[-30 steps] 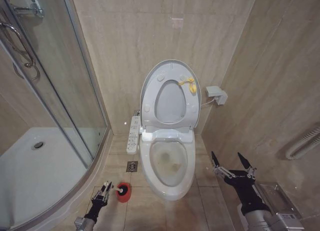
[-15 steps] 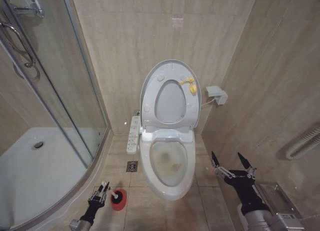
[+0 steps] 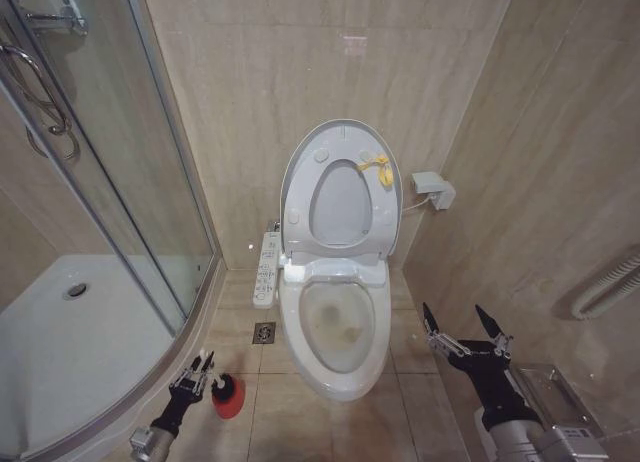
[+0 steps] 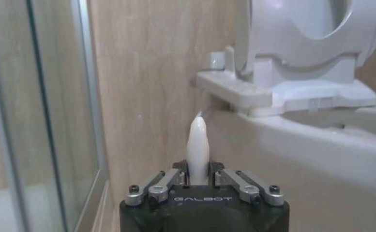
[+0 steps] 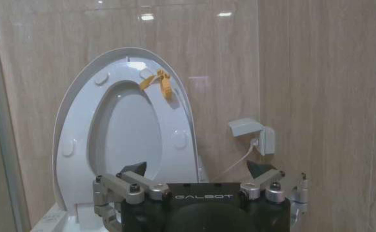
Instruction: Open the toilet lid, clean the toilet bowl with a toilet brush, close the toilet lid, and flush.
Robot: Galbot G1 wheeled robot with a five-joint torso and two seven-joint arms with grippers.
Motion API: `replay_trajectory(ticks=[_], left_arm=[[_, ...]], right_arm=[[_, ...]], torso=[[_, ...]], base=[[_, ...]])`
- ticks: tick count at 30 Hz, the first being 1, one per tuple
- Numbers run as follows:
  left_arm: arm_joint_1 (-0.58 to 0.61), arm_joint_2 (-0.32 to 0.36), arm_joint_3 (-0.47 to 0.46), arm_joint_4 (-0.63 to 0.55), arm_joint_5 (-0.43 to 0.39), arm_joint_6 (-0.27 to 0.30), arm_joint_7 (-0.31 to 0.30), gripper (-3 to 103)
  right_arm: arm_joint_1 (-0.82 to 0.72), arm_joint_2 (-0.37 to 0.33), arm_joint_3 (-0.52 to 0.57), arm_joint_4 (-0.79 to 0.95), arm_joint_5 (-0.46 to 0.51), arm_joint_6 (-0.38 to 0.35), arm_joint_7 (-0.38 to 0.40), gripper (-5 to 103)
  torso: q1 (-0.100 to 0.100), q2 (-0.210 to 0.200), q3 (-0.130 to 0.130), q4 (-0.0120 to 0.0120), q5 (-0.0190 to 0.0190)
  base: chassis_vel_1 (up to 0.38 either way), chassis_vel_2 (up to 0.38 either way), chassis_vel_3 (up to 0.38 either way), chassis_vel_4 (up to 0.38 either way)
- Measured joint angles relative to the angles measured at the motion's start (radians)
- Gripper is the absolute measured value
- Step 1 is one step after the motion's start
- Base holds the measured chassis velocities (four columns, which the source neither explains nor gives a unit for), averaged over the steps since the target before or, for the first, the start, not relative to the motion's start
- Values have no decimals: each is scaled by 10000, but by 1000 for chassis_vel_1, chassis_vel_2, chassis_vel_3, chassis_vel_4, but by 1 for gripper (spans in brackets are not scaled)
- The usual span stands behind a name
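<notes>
Toilet brush (image 4: 197, 145) handle clamped within left claw (image 3: 197, 369).

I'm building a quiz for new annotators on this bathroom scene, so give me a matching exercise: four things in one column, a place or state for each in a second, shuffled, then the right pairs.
Things:
1. toilet lid
2. toilet bowl
3. left gripper
4. right gripper

Places or states:
A. fingers spread open, holding nothing, right of the toilet
B. raised upright against the wall, yellow tag near its top
C. shut on the toilet brush handle, beside the red holder on the floor
D. uncovered, brownish stains inside

Pairs: 1-B, 2-D, 3-C, 4-A
</notes>
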State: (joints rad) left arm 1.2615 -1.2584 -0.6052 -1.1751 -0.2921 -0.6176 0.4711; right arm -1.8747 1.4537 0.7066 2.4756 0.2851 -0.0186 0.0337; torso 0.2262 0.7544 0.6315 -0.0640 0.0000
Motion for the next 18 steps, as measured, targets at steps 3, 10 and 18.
replay_trajectory(ticks=[3,10,18], left_arm=[[145,50,51,-704,20,64,11,20],[709,201,60,-2727,-650,416,-50,20],[2062,285,-396,-5406,-1547,887,-146,20]], right_arm=[[0,0,0,0,0,0,1,100],[0,1,0,0,0,0,0,100],[0,1,0,0,0,0,0,100]], torso=[[0,0,0,0,0],[0,0,0,-3,1],[-2,0,-1,0,1]], base=[[0,0,0,0],[0,0,0,0],[0,0,0,0]])
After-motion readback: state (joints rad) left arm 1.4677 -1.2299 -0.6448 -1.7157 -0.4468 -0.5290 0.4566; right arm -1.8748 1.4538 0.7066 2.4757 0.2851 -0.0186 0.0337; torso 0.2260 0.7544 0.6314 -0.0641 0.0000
